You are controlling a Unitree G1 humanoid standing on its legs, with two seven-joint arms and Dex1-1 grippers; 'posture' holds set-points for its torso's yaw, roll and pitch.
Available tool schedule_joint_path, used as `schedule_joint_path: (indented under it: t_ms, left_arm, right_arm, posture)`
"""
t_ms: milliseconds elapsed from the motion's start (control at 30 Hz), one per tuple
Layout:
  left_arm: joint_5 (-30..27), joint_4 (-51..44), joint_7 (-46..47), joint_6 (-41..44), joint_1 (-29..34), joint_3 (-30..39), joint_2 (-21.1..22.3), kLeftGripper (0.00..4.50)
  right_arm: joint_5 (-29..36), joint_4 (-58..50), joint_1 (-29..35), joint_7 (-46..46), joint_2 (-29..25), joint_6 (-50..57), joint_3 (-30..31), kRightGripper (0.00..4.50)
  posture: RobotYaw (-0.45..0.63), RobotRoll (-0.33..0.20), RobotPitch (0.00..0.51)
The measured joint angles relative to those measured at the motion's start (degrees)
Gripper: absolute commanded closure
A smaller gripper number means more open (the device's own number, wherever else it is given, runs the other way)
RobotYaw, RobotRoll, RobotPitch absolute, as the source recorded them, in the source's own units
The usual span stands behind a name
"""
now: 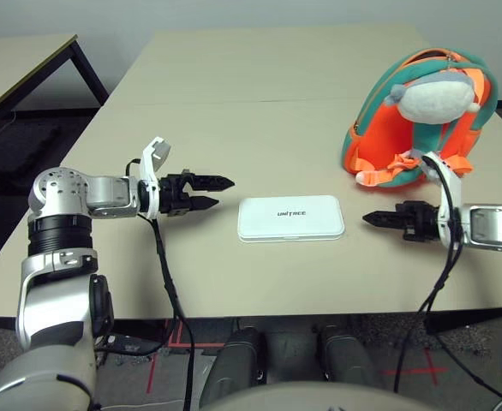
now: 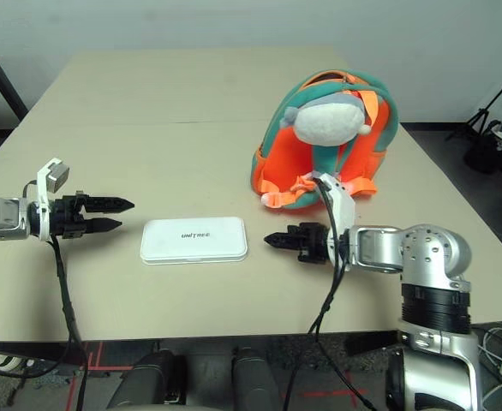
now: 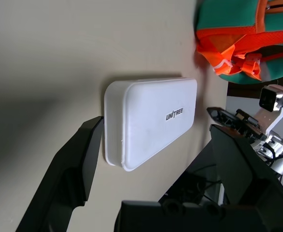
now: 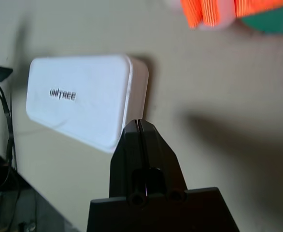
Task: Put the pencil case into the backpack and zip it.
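Pencil case (image 1: 291,217), a flat white rectangular hard shell with rounded corners, is seen lying flat at the centre of the left eye frame on the beige tabletop (image 1: 234,128), apart from both claws. Small black lettering reading "UNITREE" is printed on its lid, and no other writing can be read. The small orange backpack (image 1: 422,120) with teal trim is stood upright at the upper right of that frame, behind and to the right of the case, a grey-and-white plush figure (image 1: 435,96) being carried on its front and orange strap ends laid on the table before it. The left gripper (image 1: 219,192) is held at centre left, just beside the case's left end, its two black fingers spread and empty. The right gripper (image 1: 370,219) is held at centre right, near the case's right end, its fingers pressed together on nothing.
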Motion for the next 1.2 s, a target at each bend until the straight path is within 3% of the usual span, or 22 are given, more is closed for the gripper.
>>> schedule_joint_path:
  t_ms: [367,867,1200]
  left_arm:
    - [6.5,2.7,-3.6,0.2,-0.5,-2.9,-3.2,0.0]
    - [17.2,4.9,-11.1,0.1,-4.2,-3.9,-8.0,0.0]
    - [19.1,5.8,-14.9,0.2,-4.6,-5.9,-8.5,0.0]
  right_arm:
    - [-7.8,0.0,-0.4,1.7,1.8,-3.6,2.1,4.46]
    - [-12.7,-3.3,-0.1,2.4,2.7,-2.3,3.1,4.46]
    - [-15.4,-4.8,0.5,3.0,2.9,-1.3,6.2,4.46]
  posture:
    - [-0.06,0.0,0.098]
    - [-0.09,0.0,0.106]
    - [-0.09,0.0,0.108]
